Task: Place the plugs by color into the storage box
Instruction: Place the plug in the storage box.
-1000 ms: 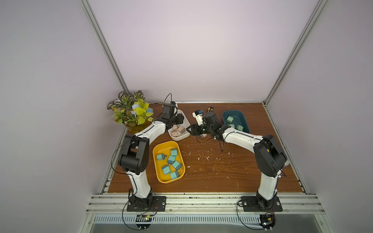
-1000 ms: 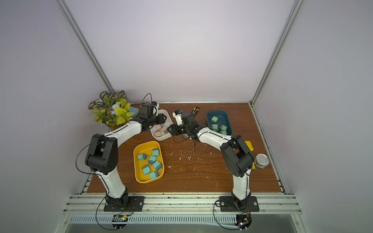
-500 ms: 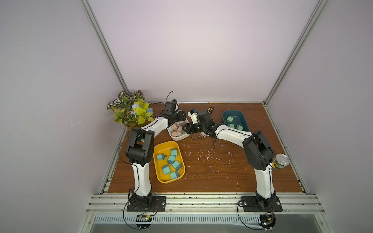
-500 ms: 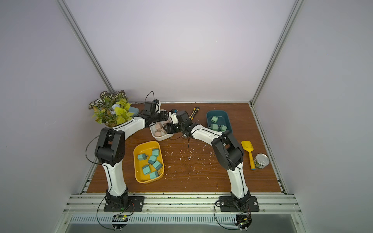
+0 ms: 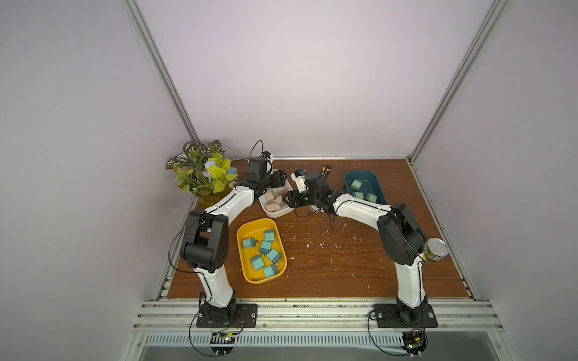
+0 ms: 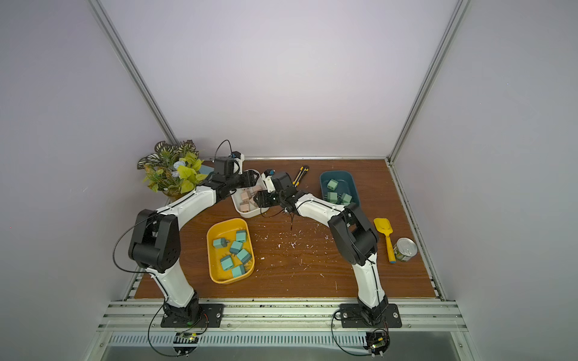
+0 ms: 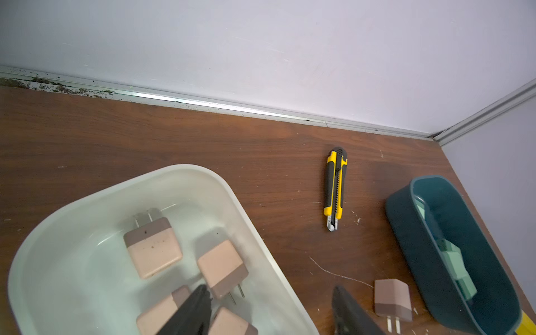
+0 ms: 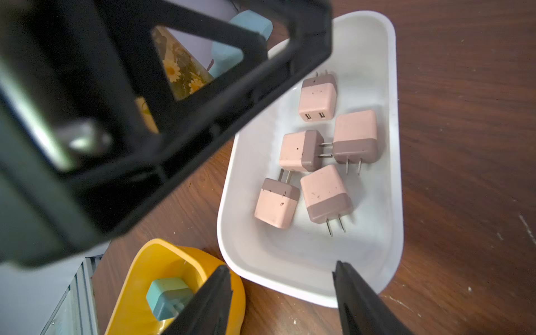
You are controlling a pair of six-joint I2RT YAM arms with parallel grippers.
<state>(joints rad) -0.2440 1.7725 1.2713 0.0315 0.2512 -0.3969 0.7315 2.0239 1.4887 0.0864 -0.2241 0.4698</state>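
Your left arm (image 5: 237, 200) rises from the near edge of the table (image 5: 344, 275), folds at the elbow and reaches to the far edge left of the middle. There the left gripper (image 7: 269, 313) angles toward the far right corner, jaws apart and empty. Your right arm (image 5: 356, 209) mirrors it, its forearm stretched leftward. The right gripper (image 8: 285, 298) faces the left edge close beside the left gripper, jaws likewise apart and empty.

Potted plant (image 5: 203, 175) in a far corner, utility knife (image 7: 335, 188) lying flat, yellow scoop (image 6: 386, 233) just beside tin can (image 6: 405, 249)
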